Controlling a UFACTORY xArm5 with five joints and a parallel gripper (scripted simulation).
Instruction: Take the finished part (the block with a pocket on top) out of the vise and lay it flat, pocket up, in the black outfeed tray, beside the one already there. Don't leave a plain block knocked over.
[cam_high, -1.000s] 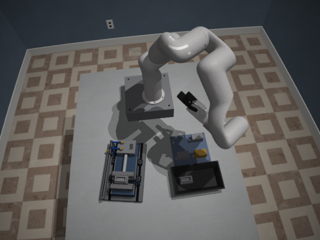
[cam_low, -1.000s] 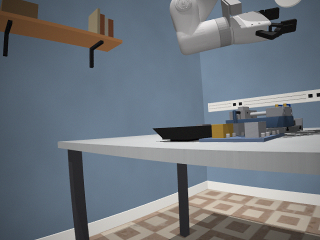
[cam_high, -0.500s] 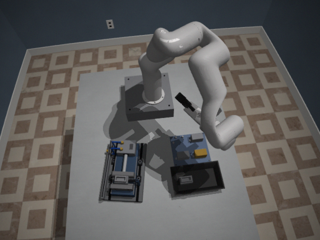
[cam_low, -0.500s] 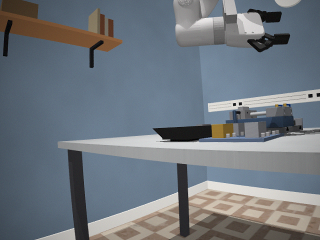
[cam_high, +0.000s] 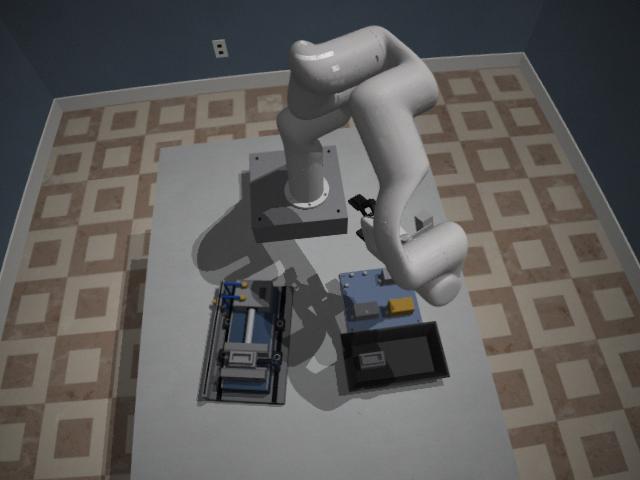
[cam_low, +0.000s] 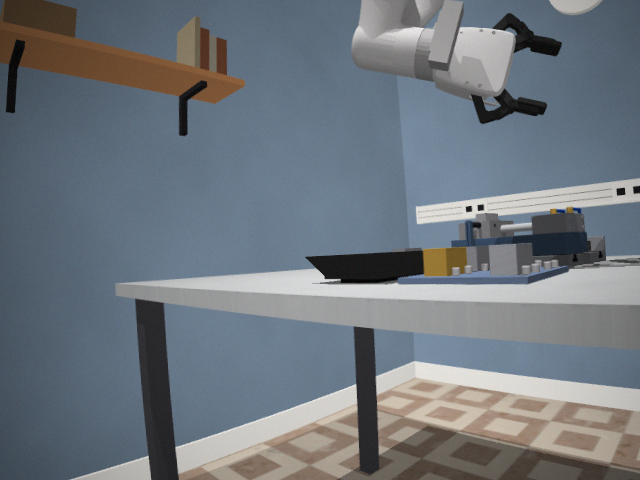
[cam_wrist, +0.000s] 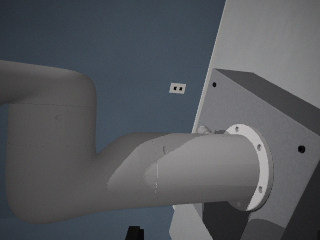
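Note:
The finished part (cam_high: 242, 357), a grey block with a pocket on top, sits clamped in the vise (cam_high: 235, 310) (cam_low: 558, 240) at the front left of the table. The black outfeed tray (cam_high: 439, 356) (cam_low: 367, 264) stands at the front right and holds one pocketed block (cam_high: 372, 360) flat at its left side. My gripper (cam_high: 360, 219) (cam_low: 540, 76) is open and empty. It hangs high above the table, lying sideways and pointing at the arm's base, far from the vise and the tray. The wrist view shows only my own arm and the base.
A blue fixture plate (cam_high: 361, 284) (cam_low: 465, 279) behind the tray carries two plain grey blocks (cam_high: 366, 308) (cam_low: 509, 258) and a yellow block (cam_high: 401, 305) (cam_low: 443, 260), all upright. The arm's grey pedestal (cam_high: 268, 175) (cam_wrist: 280, 110) stands at the back of the table.

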